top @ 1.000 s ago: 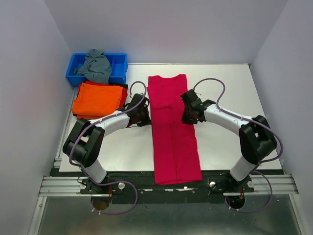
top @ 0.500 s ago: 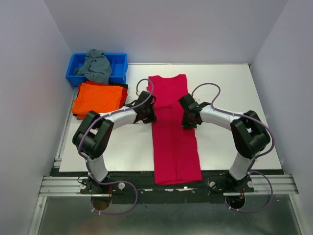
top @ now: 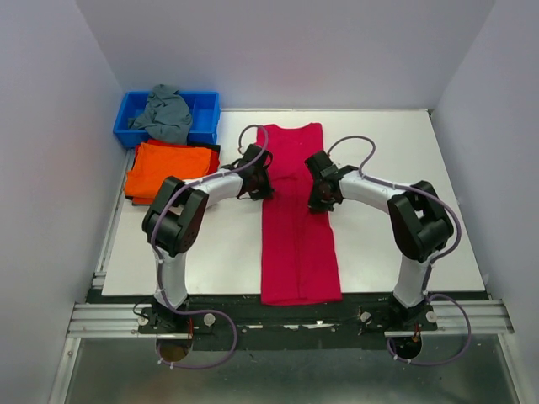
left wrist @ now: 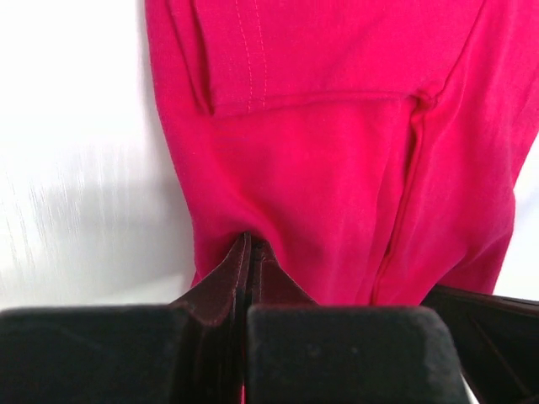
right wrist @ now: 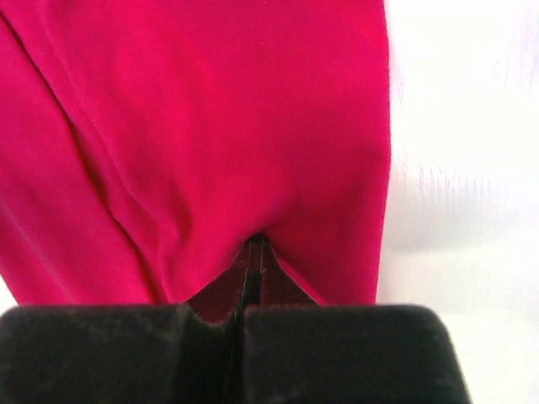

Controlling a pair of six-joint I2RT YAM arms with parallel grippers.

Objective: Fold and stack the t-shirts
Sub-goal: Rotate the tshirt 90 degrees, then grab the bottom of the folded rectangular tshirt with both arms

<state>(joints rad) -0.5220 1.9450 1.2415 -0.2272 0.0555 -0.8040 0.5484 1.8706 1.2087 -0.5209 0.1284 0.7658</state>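
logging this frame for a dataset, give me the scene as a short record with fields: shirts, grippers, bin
shirt in work: red t-shirt, folded into a long strip, lying flat on the table
left gripper: shut, pressing on the red t-shirt near its left edge
right gripper: shut, pressing on it near its right edge
stack: orange t-shirt, folded, at the table's far left
bin: blue bin, behind the stack, holding a crumpled grey shirt
task state: red t-shirt not yet on the stack

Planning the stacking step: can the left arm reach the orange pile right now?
Probably. The orange pile lies close beside the left gripper with nothing between them, and that gripper is only pressing on the red shirt, with nothing to let go of.
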